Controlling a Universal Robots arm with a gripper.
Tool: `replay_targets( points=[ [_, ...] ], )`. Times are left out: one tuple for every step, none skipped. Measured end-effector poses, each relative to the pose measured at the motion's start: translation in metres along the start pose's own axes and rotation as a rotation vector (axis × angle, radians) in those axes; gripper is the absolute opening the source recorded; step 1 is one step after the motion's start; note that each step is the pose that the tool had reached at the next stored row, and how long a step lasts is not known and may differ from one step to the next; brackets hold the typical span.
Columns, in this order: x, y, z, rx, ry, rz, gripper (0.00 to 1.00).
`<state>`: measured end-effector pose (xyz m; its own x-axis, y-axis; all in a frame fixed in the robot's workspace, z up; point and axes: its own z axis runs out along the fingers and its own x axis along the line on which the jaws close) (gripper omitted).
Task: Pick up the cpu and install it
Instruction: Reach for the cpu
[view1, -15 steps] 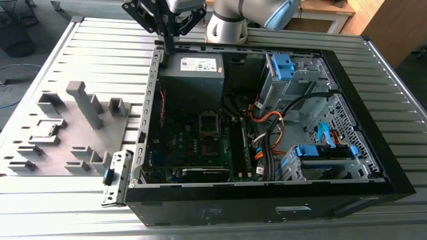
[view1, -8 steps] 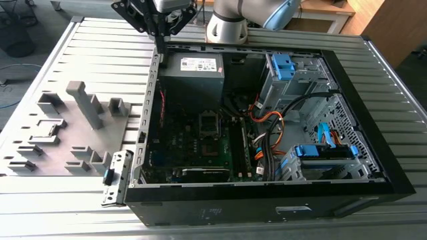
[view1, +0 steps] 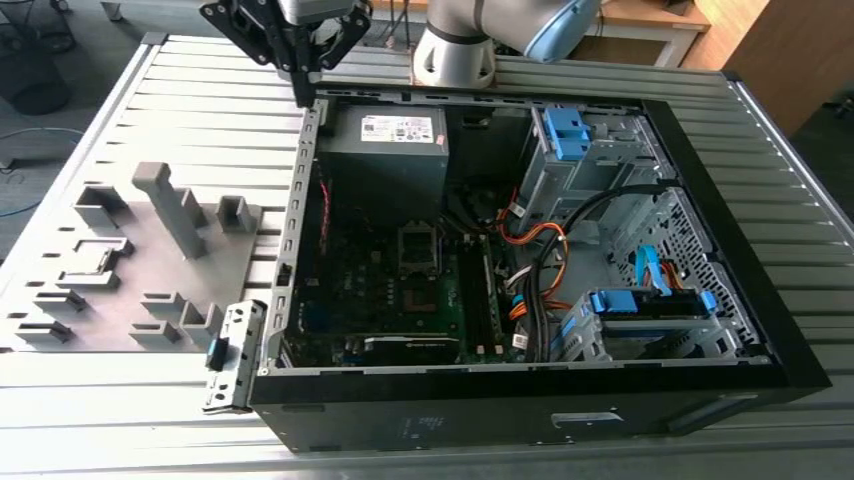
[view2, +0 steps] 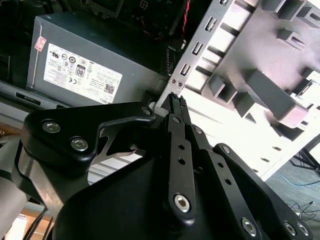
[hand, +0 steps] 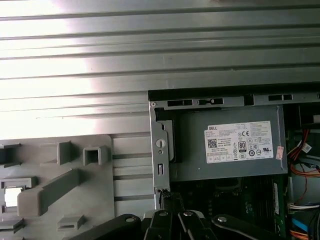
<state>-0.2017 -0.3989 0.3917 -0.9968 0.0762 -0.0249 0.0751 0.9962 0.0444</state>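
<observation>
The cpu (view1: 94, 263) looks to us like the pale patch in a pocket of the tray (view1: 227, 260), on the exterior view's left, outside the case (view1: 300, 200) and well apart from the gripper (view1: 306, 97). In this view the arm (view1: 467, 40) reaches over the far end of the case and carries the gripper pointing down, its tip just above the case's far corner. The tall block (view1: 167, 205) stands between tip and cpu, so we judge that a low sweep could strike it, and a straight drop could clip the case rim. The socket (view1: 416, 245) lies deep in the case. A skewed set-down there could harm it.

In the second wrist view the gripper (view2: 176, 100) is clenched, fingers pressed together with nothing between them. They hang beside the slotted case wall (view2: 200, 55) and the power supply (view2: 95, 65). Pressed together like this, they cannot take a thin flat chip by its edges, and we think they would only push it.

In the first wrist view the cpu (hand: 12, 196) shows as a bright square in its pocket, next to the long block (hand: 50, 190). The gripper (hand: 167, 196) sits over the case corner, wrist squared to the table. We think the pocket walls leave little room, so a poor approach could tilt the chip.
</observation>
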Motion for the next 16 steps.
replay_targets(
  points=[
    [0.0020,-0.0001,0.0000,0.0000,0.0000,0.000,0.11],
    [0.0039,-0.0003,0.0000,0.0000,0.0000,0.000,0.11],
    [0.0058,-0.0004,0.0000,0.0001,0.0000,0.000,0.11],
    [0.0076,-0.0006,0.0000,0.0000,0.0000,0.000,0.11],
    [0.0092,-0.0007,0.0001,0.0000,0.0000,0.000,0.11],
    [0.0107,-0.0008,0.0000,0.0000,0.0000,0.000,0.11],
    [0.0121,-0.0009,0.0000,0.0000,0.0000,0.000,0.11],
    [0.0131,-0.0010,0.0000,0.0000,0.0000,0.000,0.11],
    [0.0136,-0.0010,0.0000,0.0000,-0.0001,0.000,0.11],
    [0.0137,-0.0010,0.0001,-0.0001,-0.0001,0.000,0.11],
    [0.0137,-0.0010,0.0000,0.0000,0.0000,0.000,0.11],
    [0.0138,-0.0011,0.0000,0.0000,0.0000,0.000,0.11],
    [0.0139,-0.0011,0.0000,0.0000,0.0000,0.000,0.11],
    [0.0139,-0.0011,0.0000,0.0000,0.0000,0.000,0.11],
    [0.0140,-0.0011,0.0000,0.0000,0.0000,0.000,0.11],
    [0.0142,-0.0011,0.0000,0.0000,0.0000,0.000,0.11]
  ],
)
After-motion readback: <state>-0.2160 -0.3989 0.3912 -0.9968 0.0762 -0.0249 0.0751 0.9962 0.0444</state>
